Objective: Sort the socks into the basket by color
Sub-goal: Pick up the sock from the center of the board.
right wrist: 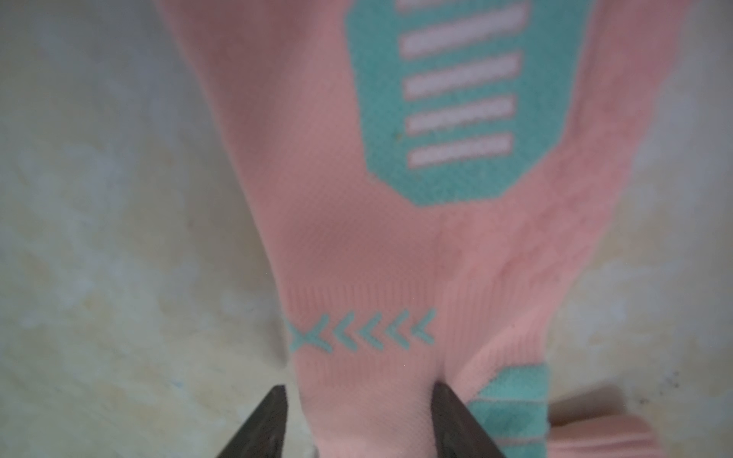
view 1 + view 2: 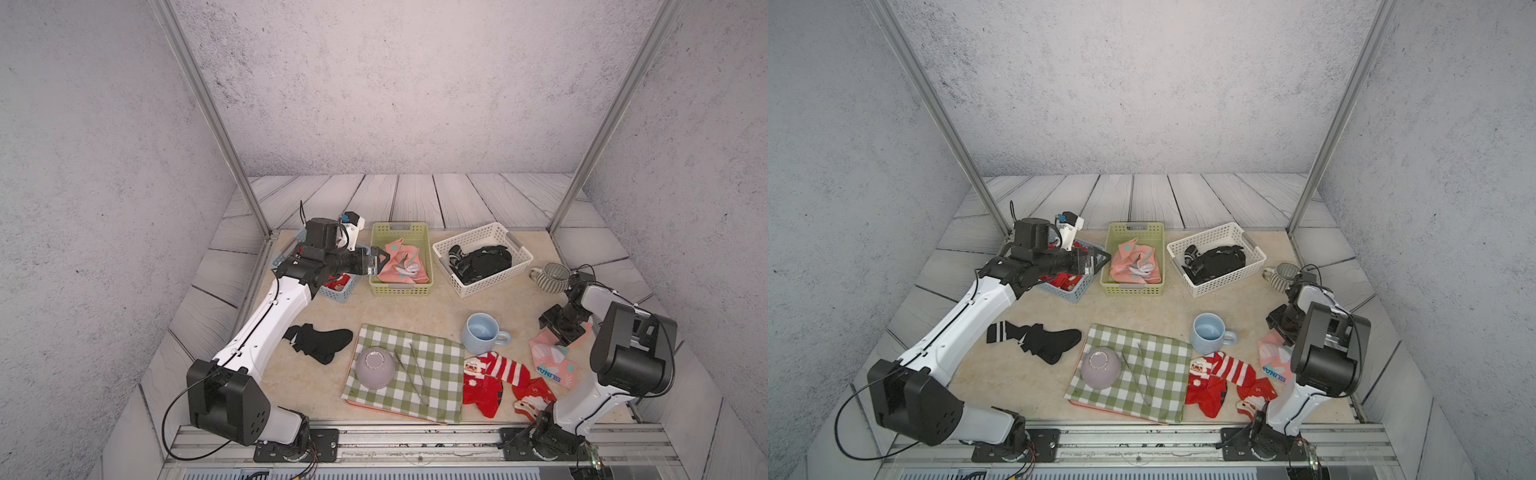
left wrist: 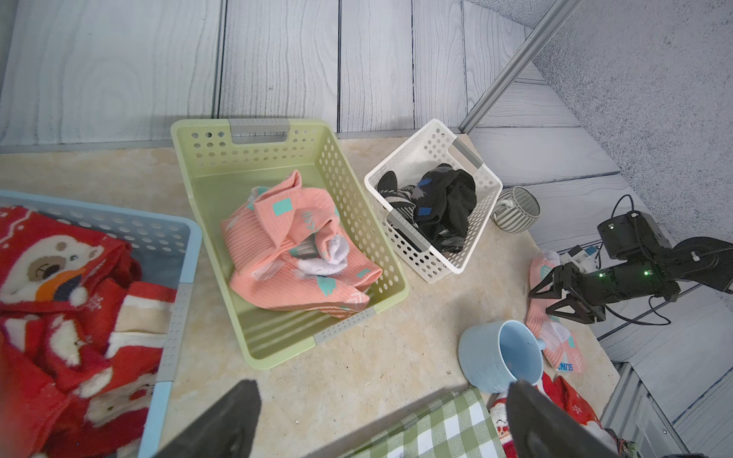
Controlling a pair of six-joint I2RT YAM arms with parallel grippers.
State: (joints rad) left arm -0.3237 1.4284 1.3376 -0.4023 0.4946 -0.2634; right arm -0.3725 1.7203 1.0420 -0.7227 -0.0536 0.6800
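Nearest, red socks (image 2: pixel 496 380) lie on the desk (image 2: pixel 415 307) at the right, a black sock (image 2: pixel 320 343) at the left. Just beyond the red ones, the right hand (image 1: pixel 359 392) is partly closed astride a fold of a pink sock (image 2: pixel 550 359) on the desk; whether it pinches the cloth I cannot tell. Farthest, the left hand (image 3: pixel 382 386) hovers wide open and empty between the blue basket (image 3: pixel 99 210) of more red socks and the green basket (image 3: pixel 357 222) of pink ones, the white basket (image 3: pixel 482 228) of black socks (image 3: pixel 444 206) rightmost.
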